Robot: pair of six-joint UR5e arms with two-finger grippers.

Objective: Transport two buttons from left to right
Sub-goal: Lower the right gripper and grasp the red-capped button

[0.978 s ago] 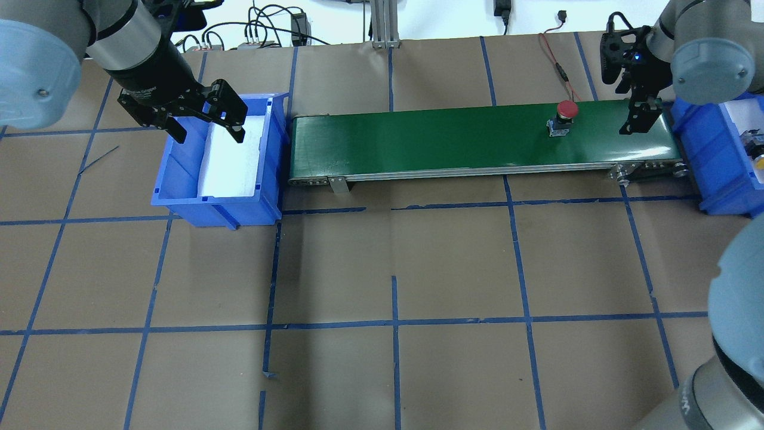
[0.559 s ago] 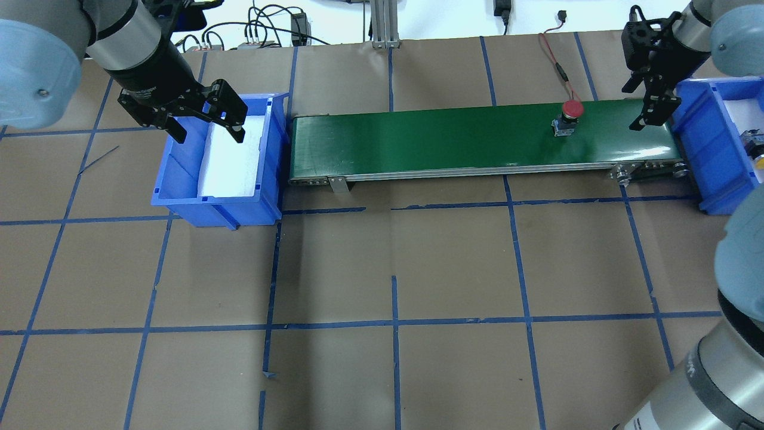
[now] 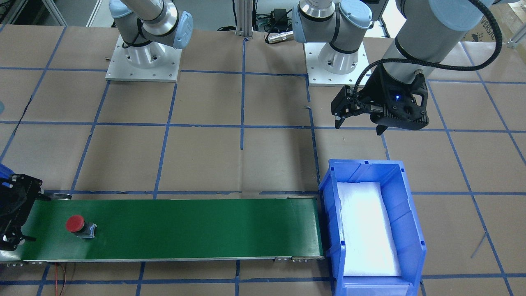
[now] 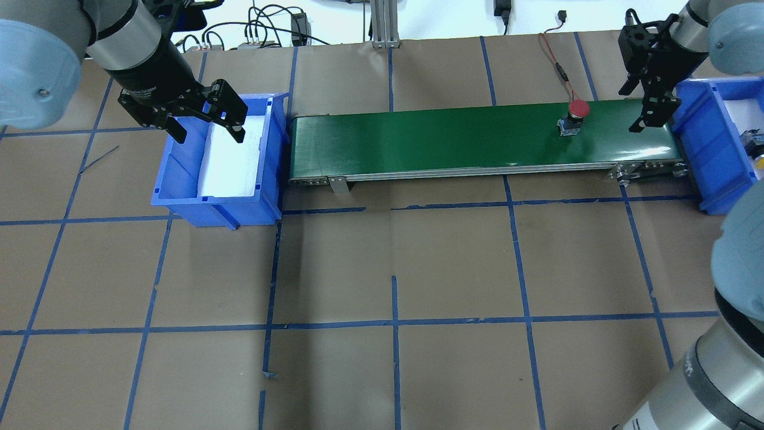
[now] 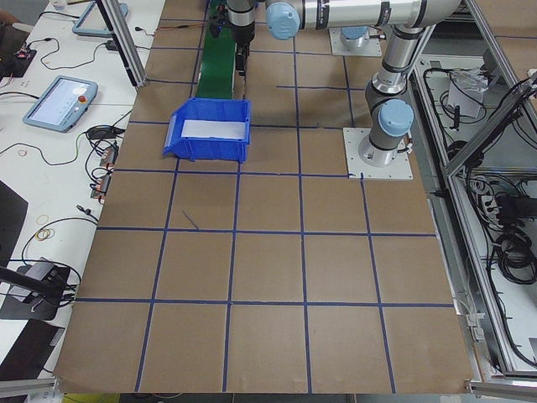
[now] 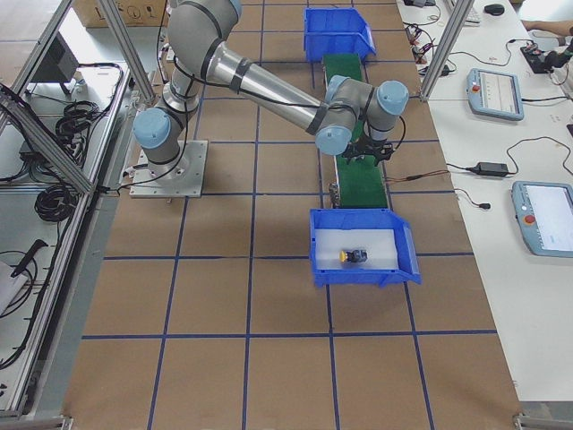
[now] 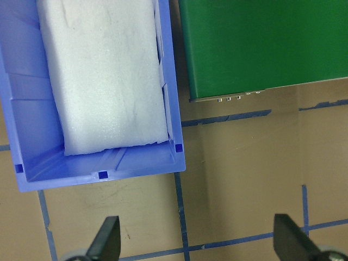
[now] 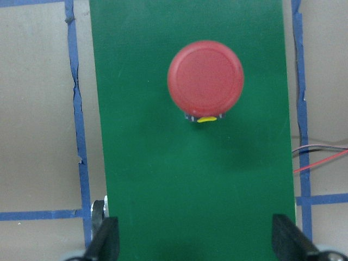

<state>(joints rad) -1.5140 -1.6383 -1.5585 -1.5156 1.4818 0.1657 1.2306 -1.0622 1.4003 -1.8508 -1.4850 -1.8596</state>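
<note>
The red mushroom-cap button (image 4: 576, 113) stands on the green conveyor belt (image 4: 447, 134) near its right end. It also shows in the front view (image 3: 78, 225) and the right wrist view (image 8: 205, 79). My right gripper (image 4: 628, 110) is open and empty, above the belt's right end, just right of the red button. The yellow-capped button (image 6: 354, 257) lies on white foam in the right blue bin (image 6: 358, 278). My left gripper (image 4: 209, 134) is open and empty, above the left blue bin (image 4: 179, 197), which holds only white foam.
The right bin (image 4: 698, 137) sits against the belt's right end and the left bin against its left end. A red wire (image 4: 558, 65) runs behind the belt. Blue tape lines grid the brown table cover (image 4: 394, 269).
The red button has ridden further right along the belt. My right gripper has barely moved, still open. The left arm has not moved.
</note>
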